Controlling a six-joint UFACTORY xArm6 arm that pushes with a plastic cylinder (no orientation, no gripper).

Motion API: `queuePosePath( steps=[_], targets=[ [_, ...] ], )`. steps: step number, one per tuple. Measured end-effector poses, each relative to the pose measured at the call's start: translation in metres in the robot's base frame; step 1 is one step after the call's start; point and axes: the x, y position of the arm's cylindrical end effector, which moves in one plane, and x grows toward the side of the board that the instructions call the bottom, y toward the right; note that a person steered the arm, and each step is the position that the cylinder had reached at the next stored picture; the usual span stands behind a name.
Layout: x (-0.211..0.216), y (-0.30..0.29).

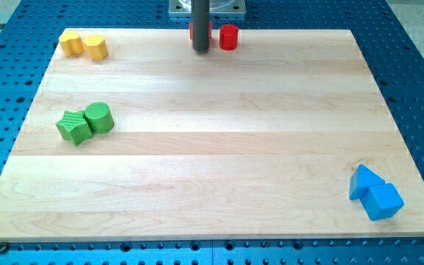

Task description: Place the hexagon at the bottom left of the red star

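A: Where is my tip [200, 50] sitting?

B: At the top centre of the frame, on the far edge of the pale wooden board [197, 147]. The straight dark rod comes down from above, in front of a grey metal mount [207, 6] at the frame's top edge, and its lower end rests just in front of a red block [192, 30] that it mostly hides.

A: And the hexagon?

B: It is the yellow hexagonal block in the upper left corner. A second small red block, a round one, stands just to the right of the tip, close beside it but with a sliver of board between them. Of the two red pieces, the star must be the mostly hidden one.

A: Is the tool holding anything?

B: It has no jaws; the rod grasps nothing and only stands beside the red pieces.

A: What else lies on the board?

B: In the upper left corner, a yellow star-like block [71, 42] touching a yellow hexagonal block [96, 47]. At mid left, a green star block [73, 126] touching a green rounded block [99, 118]. In the lower right corner, a blue triangular block [362, 181] against a blue cube [383, 201]. Around the board is a blue perforated table [418, 81]
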Motion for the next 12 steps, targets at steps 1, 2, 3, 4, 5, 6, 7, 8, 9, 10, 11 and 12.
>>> queuePosePath(
  steps=[1,2,3,4,5,6,7,8,9,10,11,12],
  targets=[
    [0.046,-0.065],
    [0.079,-0.154],
    [0.074,-0.227],
    [0.045,-0.231],
    [0.005,-0.195],
    [0.002,-0.194],
    [-0.011,-0.153],
    [0.008,-0.149],
    [0.008,-0.189],
    [-0.022,-0.153],
    [-0.048,-0.135],
    [-0.056,-0.135]
  ],
)
